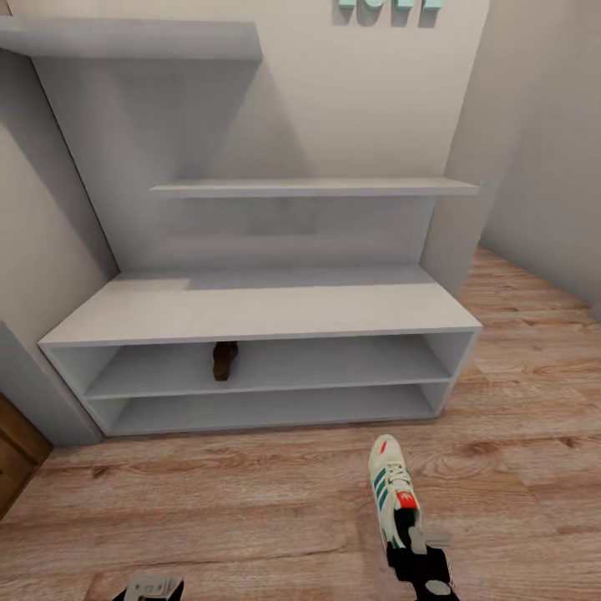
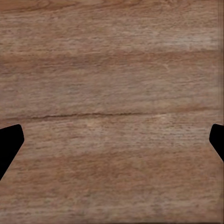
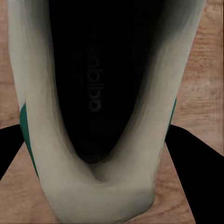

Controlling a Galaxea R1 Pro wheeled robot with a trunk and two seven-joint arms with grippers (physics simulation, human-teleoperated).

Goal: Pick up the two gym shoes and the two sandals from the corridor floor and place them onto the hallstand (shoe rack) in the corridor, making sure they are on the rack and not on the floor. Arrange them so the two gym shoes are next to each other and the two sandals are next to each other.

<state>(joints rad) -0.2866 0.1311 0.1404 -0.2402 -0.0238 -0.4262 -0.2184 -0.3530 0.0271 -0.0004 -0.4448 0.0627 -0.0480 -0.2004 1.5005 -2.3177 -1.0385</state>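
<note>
we find the right gripper [image 1: 415, 534] at the lower right of the head view, clenched on the heel end of 1 gym shoe [image 1: 391, 488]. the shoe points toe-first toward the hallstand [image 1: 259, 313], which spans the middle of the frame. in the right wrist view the shoe [image 3: 107, 186] sits between the 2 dark fingers [image 3: 196, 158], its heel collar pinched and its dark opening facing the camera. whether the sole rests on the corridor floor [image 1: 209, 509] or is just lifted, we cannot tell.

the left gripper [image 1: 153, 588] shows at the bottom edge, lower left. in the left wrist view its fingertips [image 2: 9, 142] stand wide apart over bare planks, so we report it released and carrying nothing.

1 sandal [image 1: 224, 360] already lies on the upper of the 2 low shelves, left of centre, its rear half in shadow.

we judge the step in hand to be carrying this shoe to the rack. to do it well, we advise keeping the grip firm at the heel, since the toe hangs forward and may droop. the bench top offers the widest open surface with no overhang until the floating shelf [image 1: 317, 187] well above. the low shelves have tight headroom, and the front lip of the bench top is the edge most likely to catch the toe. we recommend leaving room beside the landing spot for the 2nd gym shoe, and leaving the space beside the sandal for its pair.
</note>
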